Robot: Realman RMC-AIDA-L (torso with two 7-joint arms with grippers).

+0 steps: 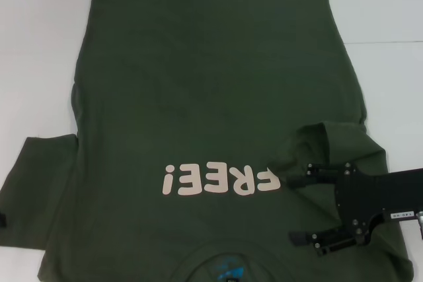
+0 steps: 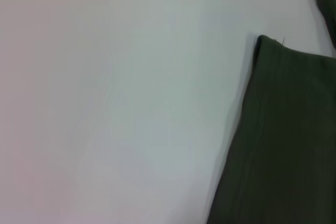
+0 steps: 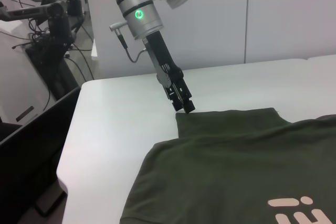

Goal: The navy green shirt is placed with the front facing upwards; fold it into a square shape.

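We find the navy green shirt (image 1: 198,97) spread front-up across the white table (image 1: 39,44), its pale "FREE!" lettering (image 1: 218,179) reading upside down in the head view and the collar (image 1: 225,265) nearest the robot. The shirt's sleeve on the robot's right (image 1: 324,150) lies folded inward over the body, close beside the lettering; the sleeve on the robot's left (image 1: 36,170) lies flat, extended outward.

The right gripper (image 1: 301,206) reaches in low and nearly level from the right edge of the head view, over the folded sleeve. Its two fingers (image 1: 317,171) stand wide apart, one near the lettering, the other nearer the collar, and we see no cloth clamped between them.

The left gripper (image 3: 186,107), seen from the right wrist view, points steeply downward on a near-vertical arm, tip at the corner of the left sleeve (image 3: 226,121). We cannot tell whether it grips the cloth.
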